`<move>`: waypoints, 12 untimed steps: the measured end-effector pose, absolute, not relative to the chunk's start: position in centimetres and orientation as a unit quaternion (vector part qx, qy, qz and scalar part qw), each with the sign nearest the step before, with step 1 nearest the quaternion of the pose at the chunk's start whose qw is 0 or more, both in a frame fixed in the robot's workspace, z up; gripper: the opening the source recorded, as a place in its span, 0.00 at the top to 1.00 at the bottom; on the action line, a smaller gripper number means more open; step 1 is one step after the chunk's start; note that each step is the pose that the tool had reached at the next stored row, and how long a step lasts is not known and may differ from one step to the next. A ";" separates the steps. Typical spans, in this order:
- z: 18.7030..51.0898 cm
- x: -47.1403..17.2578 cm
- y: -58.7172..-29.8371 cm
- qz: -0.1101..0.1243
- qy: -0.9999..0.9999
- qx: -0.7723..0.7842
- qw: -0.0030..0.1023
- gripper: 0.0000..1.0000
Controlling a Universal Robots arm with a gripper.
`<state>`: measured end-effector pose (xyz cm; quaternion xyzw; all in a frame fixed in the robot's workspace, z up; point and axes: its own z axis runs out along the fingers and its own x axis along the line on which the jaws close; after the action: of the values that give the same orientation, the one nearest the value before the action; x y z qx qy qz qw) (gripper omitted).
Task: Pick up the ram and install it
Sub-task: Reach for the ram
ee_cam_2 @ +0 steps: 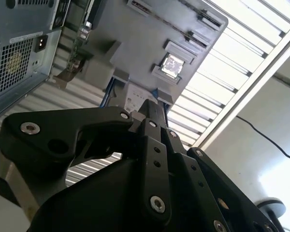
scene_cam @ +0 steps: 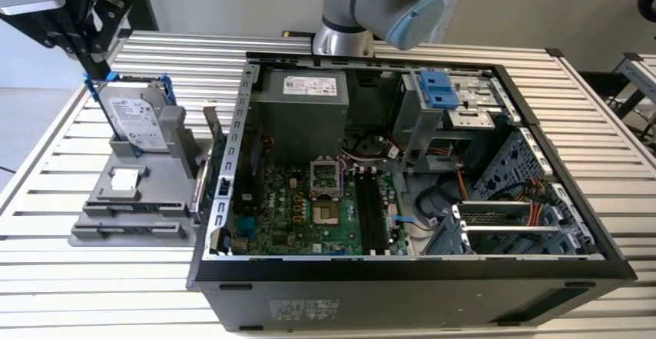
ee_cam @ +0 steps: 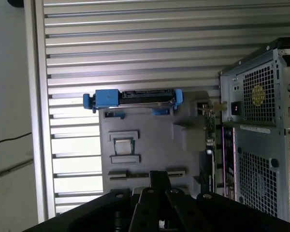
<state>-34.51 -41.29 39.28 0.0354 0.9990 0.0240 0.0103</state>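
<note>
Ram (scene_cam: 204, 171), one stick, by gray stand (scene_cam: 123, 201)

In the exterior view the gripper (scene_cam: 95, 68) is cut off by the top edge, as is the arm (scene_cam: 379, 4). In the second wrist view the hard drive (ee_cam_2: 135, 99) is mostly hidden behind the gripper's body. The computer case (scene_cam: 410, 285) is wholly in the exterior view; the narrow boards (scene_cam: 211, 127) beside it, seen edge-on, cannot be told apart

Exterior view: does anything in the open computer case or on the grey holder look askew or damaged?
Nothing stands out. The hard drive stands on edge in the grey holder, the computer case sits flat on the slatted table, and the motherboard shows no visible damage.
</note>
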 end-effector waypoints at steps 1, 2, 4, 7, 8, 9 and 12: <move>39.3 -34.5 -41.5 0.024 0.999 0.035 0.010 1.00; 39.3 -34.5 -41.7 0.024 0.999 0.035 0.010 1.00; 39.3 -34.5 -42.0 0.024 0.999 0.035 0.010 1.00; 39.3 -34.5 -42.4 0.024 0.999 0.035 0.010 1.00; 39.3 -34.5 -42.6 0.024 0.999 0.035 0.010 1.00; 39.3 -34.5 -42.7 0.024 0.999 0.035 0.010 1.00; 39.3 -34.5 -43.2 0.024 0.999 0.035 0.010 1.00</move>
<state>-34.51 -43.19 39.28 0.0354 0.9990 0.0240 0.0104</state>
